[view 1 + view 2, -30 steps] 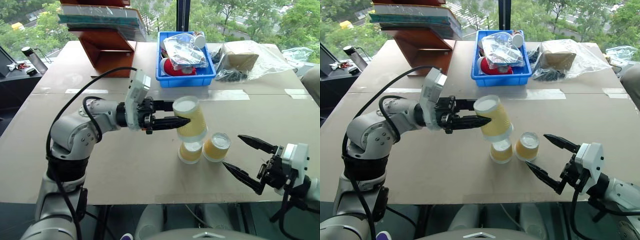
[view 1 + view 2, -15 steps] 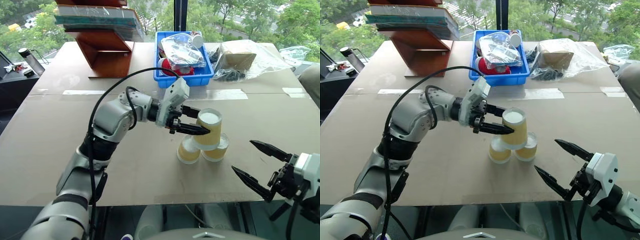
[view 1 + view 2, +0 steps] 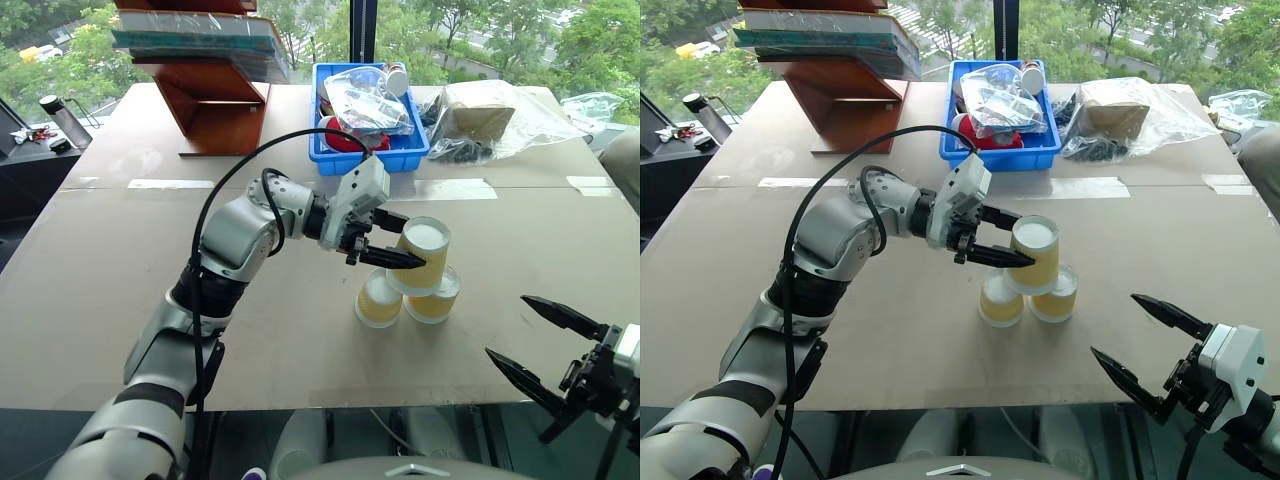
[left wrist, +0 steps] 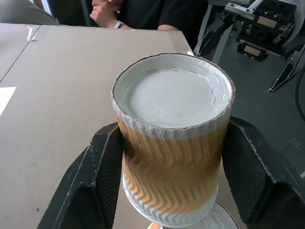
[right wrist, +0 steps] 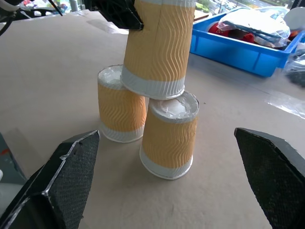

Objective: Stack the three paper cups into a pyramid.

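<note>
**Third cup sitting on the two, left gripper clamped on it**

So the left gripper [image 3: 392,243] has its two fingers squeezed on the sides of the top cup [image 3: 420,257], one finger on each side about mid-wall. You can see it really well in the left wrist view: cup [image 4: 172,138] upside down, white base up, black pads pressed against the ribbed wall on both sides.

That cup is over the two bottom cups, the left one [image 3: 379,299] and the right one [image 3: 434,297], which stand upside down side by side on the table [image 3: 300,330], touching or very nearly. In the right wrist view its rim rests across both of their bases, tilted a little, so the pyramid shape is there.

The right gripper [image 3: 545,349] is spread wide with nothing in it, hanging off near the table's front edge, well apart from the cups.
</note>
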`<state>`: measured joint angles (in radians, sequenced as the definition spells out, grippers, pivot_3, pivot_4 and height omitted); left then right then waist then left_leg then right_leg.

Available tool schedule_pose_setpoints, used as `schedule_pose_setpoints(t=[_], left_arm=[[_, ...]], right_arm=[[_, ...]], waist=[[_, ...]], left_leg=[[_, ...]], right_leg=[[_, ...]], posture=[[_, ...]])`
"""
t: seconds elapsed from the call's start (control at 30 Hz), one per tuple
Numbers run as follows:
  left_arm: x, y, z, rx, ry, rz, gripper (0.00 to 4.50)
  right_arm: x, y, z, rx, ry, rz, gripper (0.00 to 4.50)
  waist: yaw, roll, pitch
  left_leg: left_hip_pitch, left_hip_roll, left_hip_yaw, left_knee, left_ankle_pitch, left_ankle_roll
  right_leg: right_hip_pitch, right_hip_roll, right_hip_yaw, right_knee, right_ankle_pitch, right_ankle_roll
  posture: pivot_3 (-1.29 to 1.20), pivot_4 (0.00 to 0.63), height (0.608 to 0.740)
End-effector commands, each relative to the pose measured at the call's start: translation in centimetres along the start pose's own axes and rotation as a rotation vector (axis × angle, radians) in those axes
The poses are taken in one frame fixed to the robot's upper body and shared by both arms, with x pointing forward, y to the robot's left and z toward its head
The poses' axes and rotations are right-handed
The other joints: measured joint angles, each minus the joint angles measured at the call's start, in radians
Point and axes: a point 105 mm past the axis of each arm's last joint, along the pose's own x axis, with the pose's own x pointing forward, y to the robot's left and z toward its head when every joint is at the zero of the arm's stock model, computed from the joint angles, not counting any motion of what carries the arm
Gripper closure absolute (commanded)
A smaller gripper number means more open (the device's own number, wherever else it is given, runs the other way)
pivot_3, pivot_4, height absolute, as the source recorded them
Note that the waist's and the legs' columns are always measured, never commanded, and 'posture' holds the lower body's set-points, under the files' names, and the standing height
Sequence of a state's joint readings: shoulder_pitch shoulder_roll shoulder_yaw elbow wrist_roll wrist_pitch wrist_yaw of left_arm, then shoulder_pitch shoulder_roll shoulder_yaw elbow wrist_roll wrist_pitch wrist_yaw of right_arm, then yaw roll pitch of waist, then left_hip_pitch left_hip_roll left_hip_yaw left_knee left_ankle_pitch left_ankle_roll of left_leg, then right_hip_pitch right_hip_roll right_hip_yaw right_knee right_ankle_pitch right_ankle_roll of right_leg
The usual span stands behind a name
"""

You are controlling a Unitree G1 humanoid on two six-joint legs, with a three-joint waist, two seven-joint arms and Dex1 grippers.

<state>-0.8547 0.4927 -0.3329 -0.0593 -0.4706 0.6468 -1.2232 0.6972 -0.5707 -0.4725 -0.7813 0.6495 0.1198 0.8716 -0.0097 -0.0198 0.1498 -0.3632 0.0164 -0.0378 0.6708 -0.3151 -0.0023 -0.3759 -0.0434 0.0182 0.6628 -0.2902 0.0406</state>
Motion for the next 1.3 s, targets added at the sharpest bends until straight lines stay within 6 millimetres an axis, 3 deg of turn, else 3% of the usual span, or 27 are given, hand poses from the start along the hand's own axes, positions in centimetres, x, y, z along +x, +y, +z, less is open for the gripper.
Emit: schedule_pose_setpoints(t=[0.03, 0.1, 0.13, 0.17, 0.23, 0.57, 0.73, 0.9, 1.03, 1.3], left_arm=[[0.3, -0.1, 0.4, 0.046, 0.009, -0.004, 1.74], [0.2, -0.4, 0.2, 0.050, 0.013, -0.028, 1.74], [0.2, -0.5, 0.3, 0.043, 0.007, -0.036, 1.04], [0.2, -0.6, 0.4, 0.043, -0.003, -0.043, 0.87], [0.2, -0.7, 0.7, 0.049, -0.020, -0.046, 0.07], [-1.4, -2.1, 1.2, -0.001, -0.081, -0.061, 0.07], [-3.8, -2.6, 1.9, -0.004, -0.149, -0.006, 0.07], [-8.3, -3.3, -0.5, -0.108, -0.181, 0.235, 0.07], [-10.2, -4.5, -1.9, -0.157, -0.187, 0.397, 0.07], [-13.3, -8.6, -9.2, -0.314, -0.097, 0.792, 0.07]], right_arm=[[-0.2, 0.0, 0.6, -0.023, -0.021, -0.001, 0.00], [-0.2, 0.0, 0.5, -0.021, -0.021, 0.000, 0.00], [-0.2, 0.0, 0.5, -0.021, -0.020, -0.001, 0.00], [-0.2, 0.0, 0.5, -0.020, -0.019, 0.000, 0.00], [-0.2, 0.0, 0.5, -0.019, -0.018, 0.001, 0.00], [0.1, -0.2, 0.1, -0.011, -0.017, 0.017, 0.00], [0.2, -0.6, -0.1, -0.012, -0.013, 0.030, 0.00], [0.1, -1.6, -0.5, -0.015, -0.002, 0.047, 0.00], [-0.2, -2.4, -0.8, -0.015, 0.013, 0.058, 0.00], [-2.1, -5.1, -1.9, -0.015, 0.094, 0.046, 0.00]], waist=[[0.000, 0.000, 0.000], [0.000, 0.000, 0.000], [0.000, 0.000, 0.000], [0.000, 0.000, 0.000], [0.000, 0.000, 0.000], [-0.001, 0.000, 0.000], [-0.001, 0.000, 0.000], [-0.007, 0.002, -0.001], [0.008, 0.001, 0.000], [0.002, 0.001, 0.000]], left_leg=[[0.000, 0.000, 0.000, 0.000, 0.000, 0.000], [0.000, 0.000, 0.000, 0.000, 0.000, 0.000], [0.000, 0.000, 0.000, 0.000, 0.000, 0.000], [0.000, 0.000, 0.000, 0.000, 0.000, 0.000], [0.000, 0.000, 0.000, 0.000, 0.000, 0.000], [0.000, 0.000, 0.000, 0.000, 0.000, -0.001], [0.000, 0.000, 0.000, 0.000, 0.000, -0.001], [0.002, 0.002, 0.002, -0.001, 0.000, -0.001], [0.001, 0.004, -0.001, 0.000, -0.001, 0.002], [0.001, 0.004, 0.001, -0.001, -0.002, 0.003]], right_leg=[[0.000, 0.000, 0.000, 0.000, 0.000, 0.000], [0.000, 0.000, 0.000, 0.000, 0.000, 0.000], [0.000, 0.000, 0.000, 0.000, 0.000, 0.000], [0.000, 0.000, 0.000, 0.000, 0.000, 0.000], [0.000, 0.000, 0.000, 0.000, 0.000, 0.000], [0.000, 0.000, 0.000, 0.000, 0.000, 0.000], [0.000, 0.000, 0.000, 0.000, 0.000, 0.000], [0.000, 0.000, 0.003, 0.000, 0.000, 0.000], [0.000, -0.001, 0.000, 0.000, 0.000, 0.000], [0.000, -0.003, 0.005, 0.000, 0.000, 0.000]], posture=[[0.00, 0.150, 0.740], [0.00, 0.150, 0.740], [0.00, 0.150, 0.740], [0.00, 0.150, 0.740], [0.00, 0.150, 0.740], [0.00, 0.150, 0.740], [0.00, 0.150, 0.740], [0.00, 0.150, 0.740], [0.00, 0.150, 0.740], [0.00, 0.150, 0.740]])
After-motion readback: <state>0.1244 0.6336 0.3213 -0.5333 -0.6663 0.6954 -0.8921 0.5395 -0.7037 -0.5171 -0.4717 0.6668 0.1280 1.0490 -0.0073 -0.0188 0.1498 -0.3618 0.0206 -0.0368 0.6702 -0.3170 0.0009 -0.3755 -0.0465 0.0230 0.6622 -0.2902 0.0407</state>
